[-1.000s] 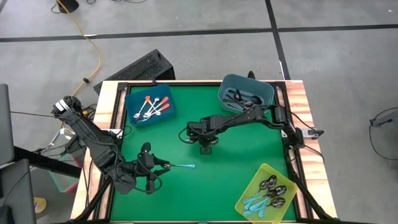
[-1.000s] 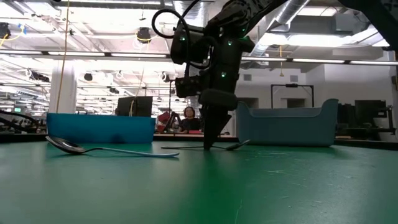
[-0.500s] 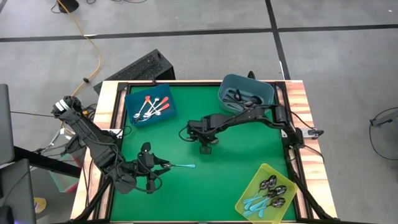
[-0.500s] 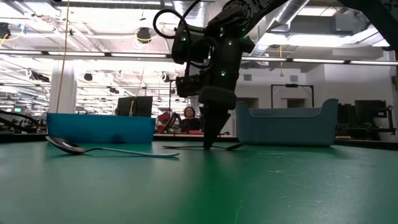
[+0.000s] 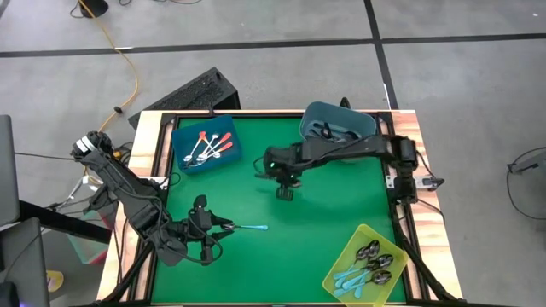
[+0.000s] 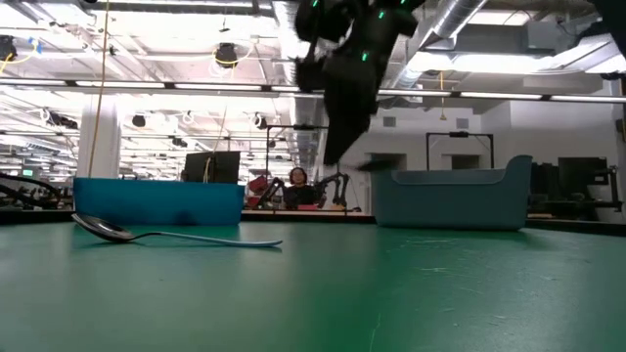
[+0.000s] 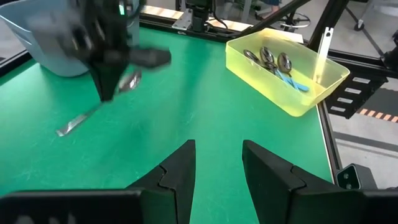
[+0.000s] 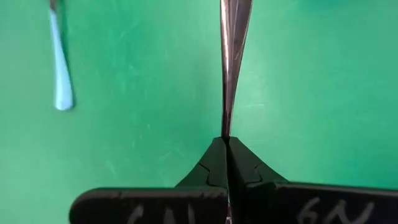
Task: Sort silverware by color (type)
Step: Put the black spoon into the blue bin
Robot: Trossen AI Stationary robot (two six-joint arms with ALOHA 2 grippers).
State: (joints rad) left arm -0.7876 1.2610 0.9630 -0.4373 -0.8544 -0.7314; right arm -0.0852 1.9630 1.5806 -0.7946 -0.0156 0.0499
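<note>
My right gripper [image 5: 285, 193] hangs above the middle of the green table, shut on a plain metal spoon [image 8: 231, 56], which also shows in the left wrist view [image 7: 93, 113]. A light-blue-handled spoon [image 5: 252, 227] lies flat on the table near the left. My left gripper [image 7: 217, 165] stands open above that spoon's bowl end, with nothing between its fingers. Of the three bins, the blue one [image 5: 181, 135] holds orange-handled spoons, the grey-blue one [image 5: 368, 124] dark metal spoons, and the yellow one [image 5: 358, 240] blue-handled spoons. My right gripper pinches the metal spoon's thin handle [image 8: 225, 127] between its two fingertips, coming from above and pointing steeply down. The spoon sticks out past the fingertips, lifted clear of the table [image 6: 368, 165]. How far back between the fingers it reaches is hidden.
The blue bin stands at the far left corner, the grey-blue bin at the far right, the yellow bin at the near right corner. A wooden frame [image 5: 145, 145] edges the table. Bare green mat [image 5: 324, 213] lies between the arms.
My right gripper has risen from the table and gone a little toward the far edge, taking the metal spoon with it. The spoon lay on the mat before and now hangs clear above it. The blue-handled spoon has stayed where it was.
</note>
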